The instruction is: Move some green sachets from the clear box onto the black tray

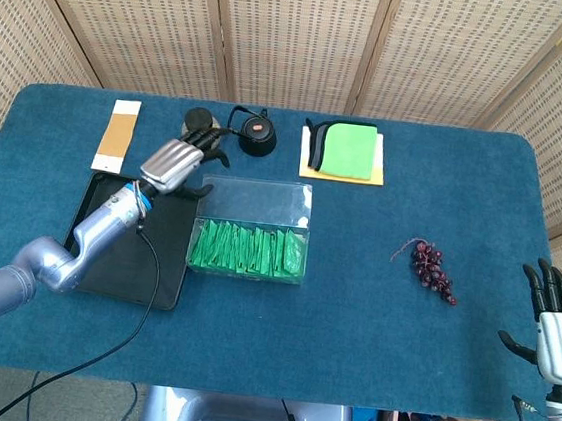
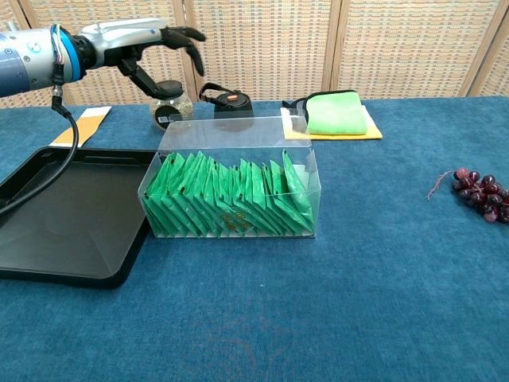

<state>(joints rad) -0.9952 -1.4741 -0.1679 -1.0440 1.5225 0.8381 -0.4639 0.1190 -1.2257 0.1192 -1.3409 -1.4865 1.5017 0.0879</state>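
Note:
The clear box (image 1: 253, 208) stands mid-table, packed with a row of upright green sachets (image 1: 247, 249); the chest view shows the same box (image 2: 231, 135) and sachets (image 2: 231, 200). The black tray (image 1: 116, 253) lies empty just left of it, also visible from the chest (image 2: 64, 215). My left hand (image 1: 176, 161) hovers above the tray's far right corner, beside the box's back left corner, fingers spread and holding nothing (image 2: 151, 44). My right hand (image 1: 556, 322) is at the lower right edge, off the table, fingers apart and empty.
Along the back stand a tan card (image 1: 118, 133), a small jar (image 1: 200, 120), a black pot (image 1: 257, 133) and a green cloth on a yellow pad (image 1: 348, 150). A bunch of dark grapes (image 1: 434, 270) lies right of the box.

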